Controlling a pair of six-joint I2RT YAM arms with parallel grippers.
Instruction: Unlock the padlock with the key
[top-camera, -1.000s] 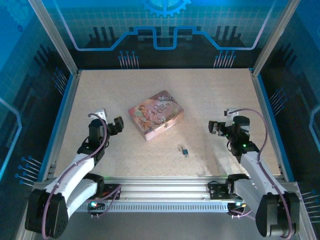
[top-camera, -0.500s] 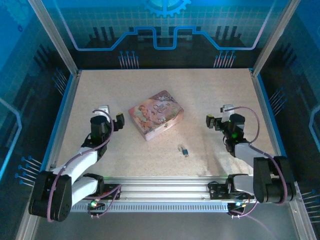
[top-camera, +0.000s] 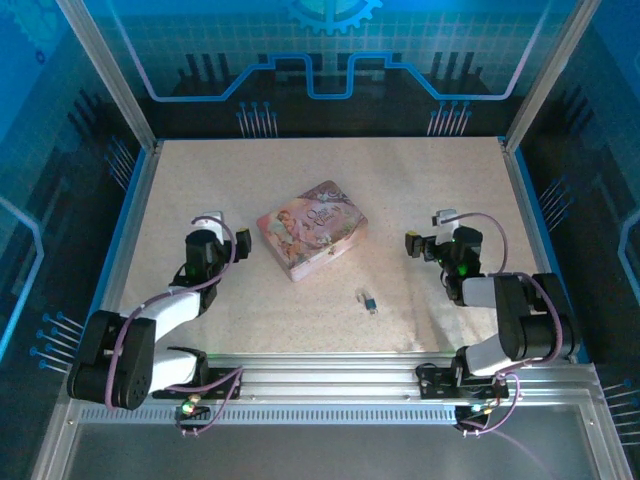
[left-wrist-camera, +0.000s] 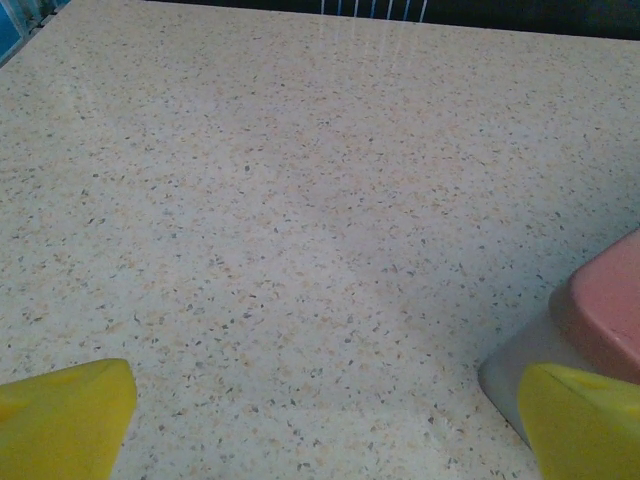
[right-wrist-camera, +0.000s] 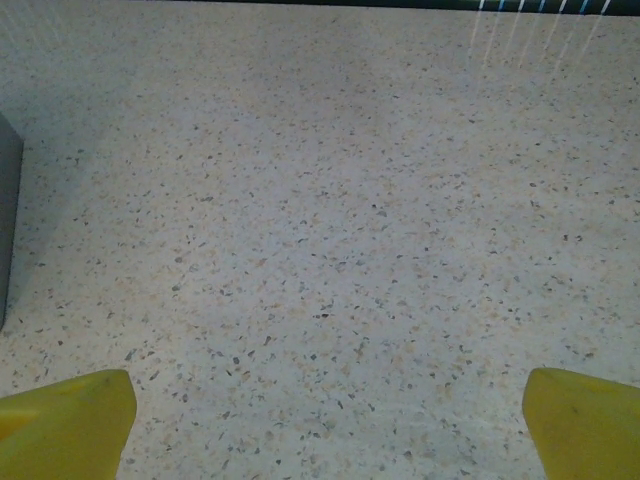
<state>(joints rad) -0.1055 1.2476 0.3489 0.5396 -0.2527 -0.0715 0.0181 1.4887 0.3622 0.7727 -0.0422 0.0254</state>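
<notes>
The padlock (top-camera: 369, 302) is a tiny silvery-blue piece lying on the speckled table in front of the pink tin, midway between the arms. A thin dark sliver touching its upper left may be the key (top-camera: 361, 294); it is too small to be sure. My left gripper (top-camera: 236, 243) hovers low to the left of the tin, open, with yellow fingertips (left-wrist-camera: 65, 415) wide apart over bare table (left-wrist-camera: 300, 230). My right gripper (top-camera: 417, 245) is at the right, also open, with nothing between its fingertips (right-wrist-camera: 585, 420). Both grippers are well away from the padlock.
The pink illustrated tin (top-camera: 311, 228) sits at the table's middle; its rounded corner (left-wrist-camera: 610, 310) lies just right of my left gripper. A grey edge (right-wrist-camera: 8, 220) shows at the left of the right wrist view. Metal rails and blue walls fence the table.
Both arms have folded down and back, elbows dropping toward the table. The right gripper drifted slightly left and the left gripper slightly up toward the tin. Padlock and tin have not moved.
</notes>
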